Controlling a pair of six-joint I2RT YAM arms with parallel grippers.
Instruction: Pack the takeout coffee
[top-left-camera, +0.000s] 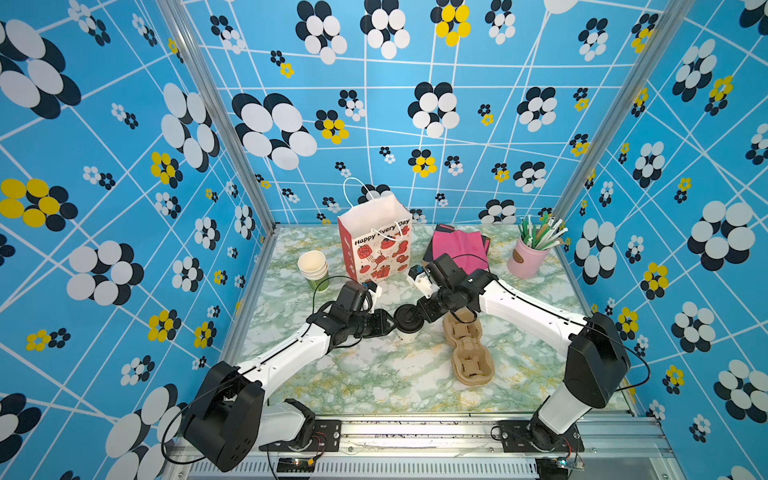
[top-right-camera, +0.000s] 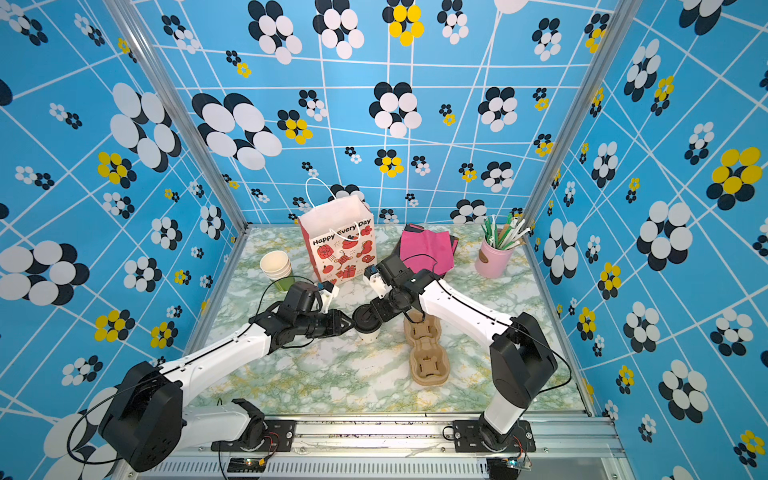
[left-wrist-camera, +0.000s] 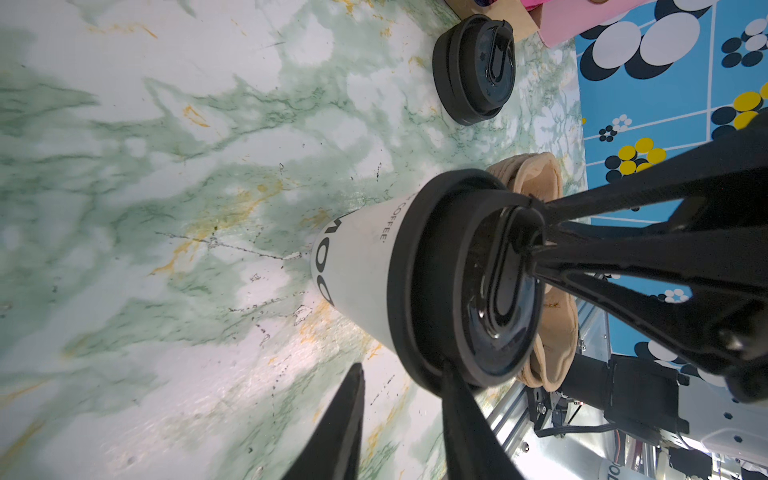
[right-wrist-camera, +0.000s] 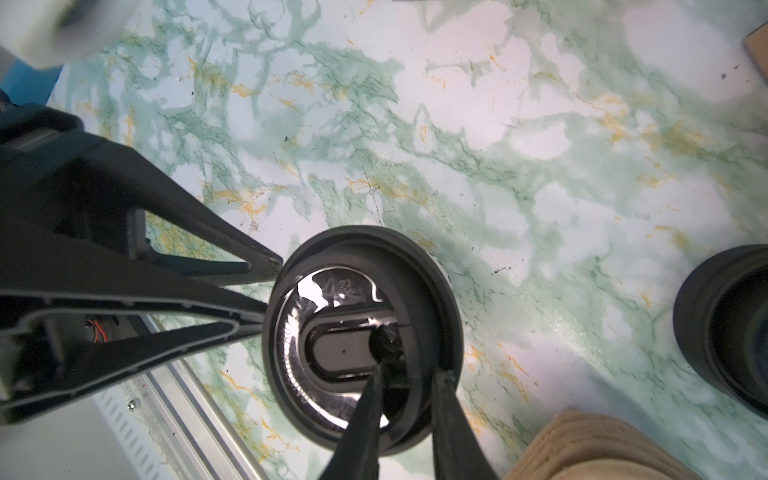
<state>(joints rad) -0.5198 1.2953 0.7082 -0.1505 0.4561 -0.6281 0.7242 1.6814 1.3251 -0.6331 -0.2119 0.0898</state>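
Purchase is taken by the right gripper (right-wrist-camera: 410, 368) on the takeout coffee — a small white paper cup (left-wrist-camera: 357, 270) under a black round plastic sip lid (right-wrist-camera: 361, 257) — with the jaws drawn narrow, one finger inside the lid's recess, the other outside its raised rim. The left gripper (right-wrist-camera: 271, 289) is part-open, its tips laid against the lid's edge, nothing between them. The cup is stood upright on the green-veined marble-patterned tabletop (top-left-camera: 374, 374), just beside the brown moulded-pulp cup carrier (top-left-camera: 471, 357) and in front of the red-and-white paper gift bag (top-left-camera: 376, 249). Thin paper walls are judged light and crushable, the glossy lid slippery and liable to pop off; the body below the lid is thought the safer hold.
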